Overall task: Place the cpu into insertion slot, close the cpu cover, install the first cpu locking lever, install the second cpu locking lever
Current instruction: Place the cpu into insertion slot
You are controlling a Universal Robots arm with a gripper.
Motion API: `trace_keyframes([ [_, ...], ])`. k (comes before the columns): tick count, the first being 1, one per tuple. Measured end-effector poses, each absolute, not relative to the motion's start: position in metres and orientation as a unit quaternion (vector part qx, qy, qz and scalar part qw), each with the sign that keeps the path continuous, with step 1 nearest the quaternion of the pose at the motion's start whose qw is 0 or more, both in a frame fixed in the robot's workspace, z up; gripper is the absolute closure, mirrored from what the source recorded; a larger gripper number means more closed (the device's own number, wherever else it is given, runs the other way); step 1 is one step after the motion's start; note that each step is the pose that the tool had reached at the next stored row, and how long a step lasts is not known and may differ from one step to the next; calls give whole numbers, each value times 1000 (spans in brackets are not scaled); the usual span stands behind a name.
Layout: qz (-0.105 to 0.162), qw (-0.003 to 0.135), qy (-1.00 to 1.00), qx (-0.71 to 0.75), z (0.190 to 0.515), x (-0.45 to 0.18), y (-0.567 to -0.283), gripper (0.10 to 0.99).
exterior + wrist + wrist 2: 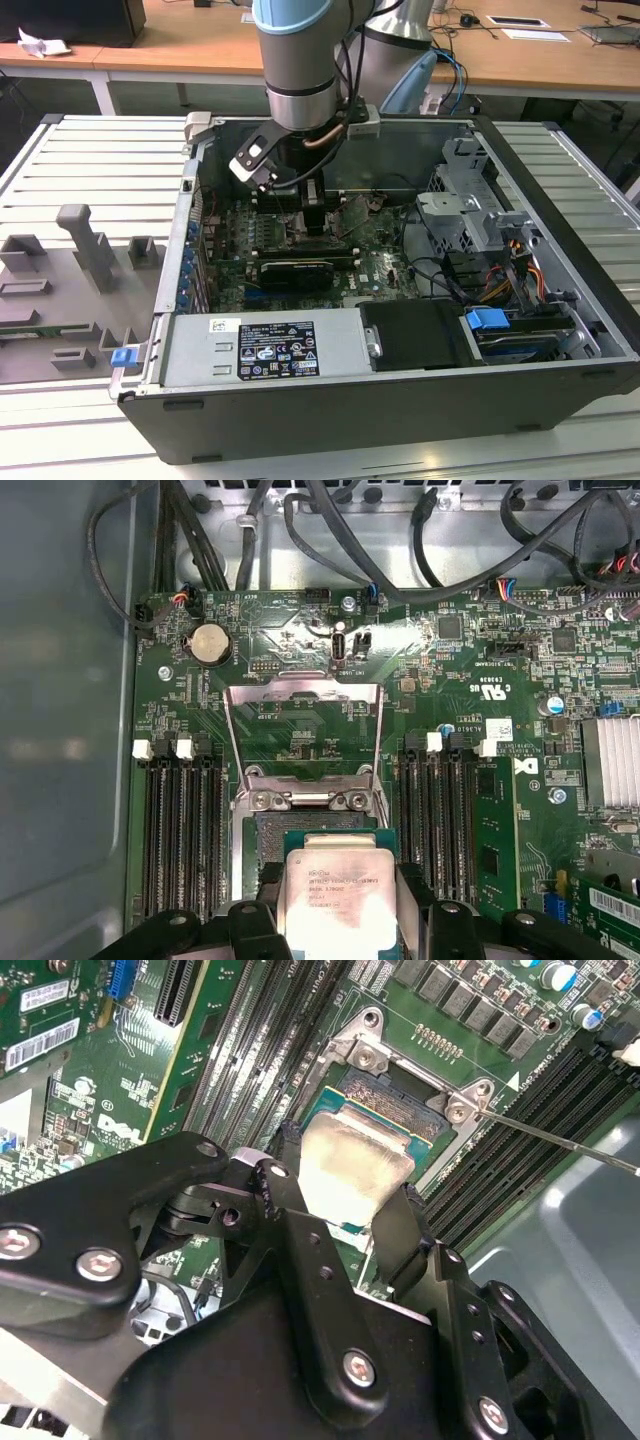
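The gripper (348,1185) is nearest in both wrist views. Its 2 black fingers (402,1232) are closed part way, and they clamp the cpu (335,898) by 2 opposite edges. The cpu is between the fingertips, with the silver plate up and the green edge showing.

The cpu is over the near part of the slot (300,825). The far strip of the dark pin field is uncovered. I cannot tell whether the cpu touches the slot or is a little above it.

The cover (305,691) is open. It is swung back on its hinge at the far edge of the slot, and green board shows through its window. In the second wrist view a thin lever (560,1140) sticks out from 1 corner of the socket frame, well away from the cpu.

Long memory slots (180,820) run on both sides of the slot. A round battery (210,642) is beyond the cover, and black cables (330,520) lie past the board edge.

In the exterior view the arm (300,60) comes straight down into the open case (400,420), with the wrist vertical over the board. The case lies on a ribbed table (60,150). A grey tray (60,300) is on the exterior view's left of the case.
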State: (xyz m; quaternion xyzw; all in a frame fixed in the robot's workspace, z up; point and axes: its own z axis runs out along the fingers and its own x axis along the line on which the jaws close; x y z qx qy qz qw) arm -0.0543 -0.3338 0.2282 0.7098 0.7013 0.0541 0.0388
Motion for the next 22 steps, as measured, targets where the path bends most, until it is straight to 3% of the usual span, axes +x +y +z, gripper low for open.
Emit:
trace_keyframes([
  [22, 54, 39, 701, 710, 222, -57, -333, 557],
])
